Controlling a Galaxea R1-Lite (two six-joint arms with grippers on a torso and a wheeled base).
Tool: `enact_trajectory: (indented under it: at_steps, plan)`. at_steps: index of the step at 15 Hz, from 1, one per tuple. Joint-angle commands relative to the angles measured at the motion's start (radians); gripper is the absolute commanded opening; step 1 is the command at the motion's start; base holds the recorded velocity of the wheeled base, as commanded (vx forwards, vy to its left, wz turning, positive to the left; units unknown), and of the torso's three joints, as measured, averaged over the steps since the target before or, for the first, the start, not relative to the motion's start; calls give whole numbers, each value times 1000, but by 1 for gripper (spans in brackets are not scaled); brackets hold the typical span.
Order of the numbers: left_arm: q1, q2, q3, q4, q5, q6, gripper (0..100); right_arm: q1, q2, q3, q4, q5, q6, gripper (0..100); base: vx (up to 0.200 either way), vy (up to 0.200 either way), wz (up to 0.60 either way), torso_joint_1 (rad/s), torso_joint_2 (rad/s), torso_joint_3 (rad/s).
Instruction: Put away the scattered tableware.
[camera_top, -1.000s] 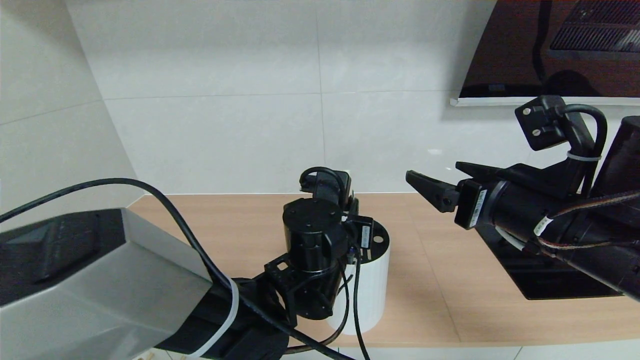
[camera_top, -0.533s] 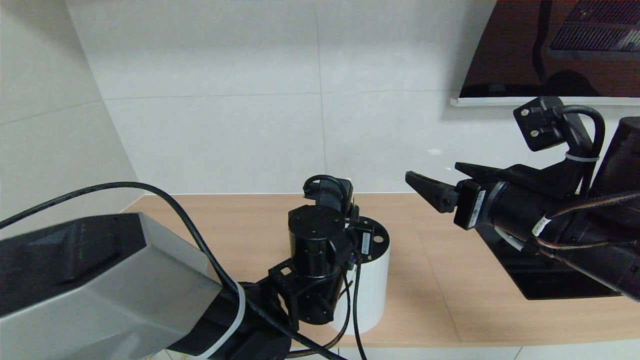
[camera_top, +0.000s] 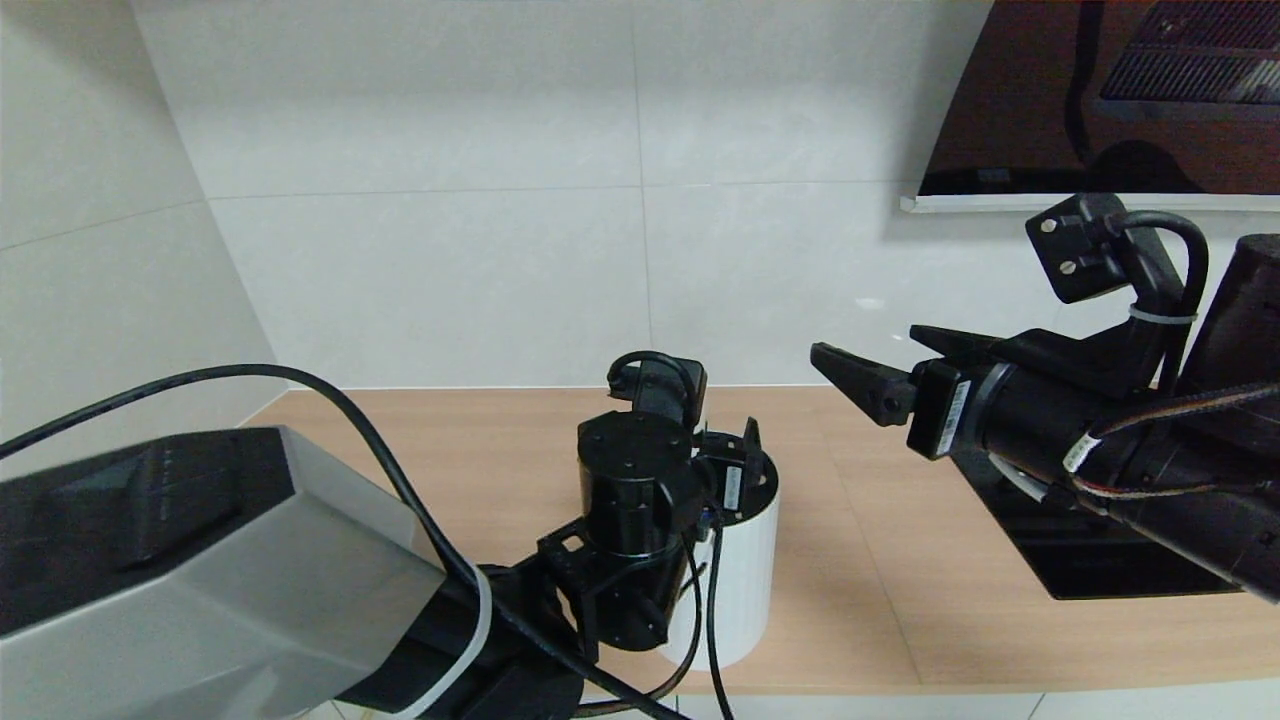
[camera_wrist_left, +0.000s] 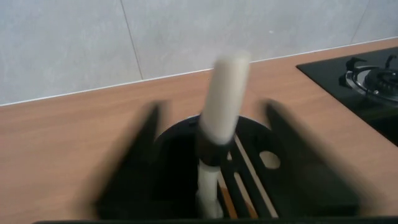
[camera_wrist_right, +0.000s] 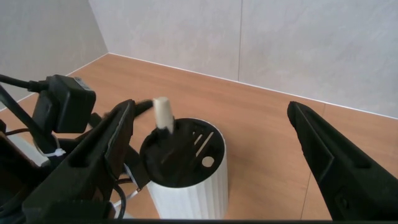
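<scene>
A white cylindrical holder (camera_top: 742, 575) with a black slotted lid (camera_wrist_left: 261, 144) stands near the counter's front edge. A utensil with a cream handle (camera_wrist_left: 222, 93) stands upright in one of the lid's openings, handle up (camera_wrist_right: 163, 114). My left gripper (camera_top: 718, 458) hangs right over the lid, open. Its fingers (camera_wrist_left: 134, 158) are spread on either side of the handle and do not touch it. Thin empty slots lie beside the utensil. My right gripper (camera_top: 865, 345) is open in the air to the right of the holder (camera_wrist_right: 186, 180), with nothing between its fingers.
A black cooktop (camera_top: 1080, 560) is set into the wooden counter (camera_top: 450, 450) on the right, with a burner (camera_wrist_left: 373, 76) on it. A dark range hood (camera_top: 1100, 90) hangs above it. White tiled walls close off the back and left.
My left gripper's fingers have spread apart over the holder, leaving the cream-handled utensil standing free in the lid. The right arm has stayed put.
</scene>
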Motion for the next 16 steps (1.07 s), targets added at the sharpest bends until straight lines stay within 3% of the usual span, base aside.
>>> enact_trajectory:
  at_steps: [1,7,12,14,16]
  plan:
    - [0,-2,0,0,0,0,100,1,0,0,-1,-1,0,100,0,0,0,0,0,0]
    - [2,-25,0,-3,3,0,100,-1,-3,0,-1,-2,2,100,0,0,0,0,0,0]
    - [38,-312,40,-5,-15,-8,100,-12,-9,1,-1,-5,0,100,0,0,0,0,0,0]
    - [75,-397,75,-3,-50,-8,100,-38,-9,9,5,4,-5,100,0,0,0,0,0,0]
    - [134,-558,190,24,-147,7,100,-96,-20,35,-6,4,-49,100,0,0,0,0,0,0]
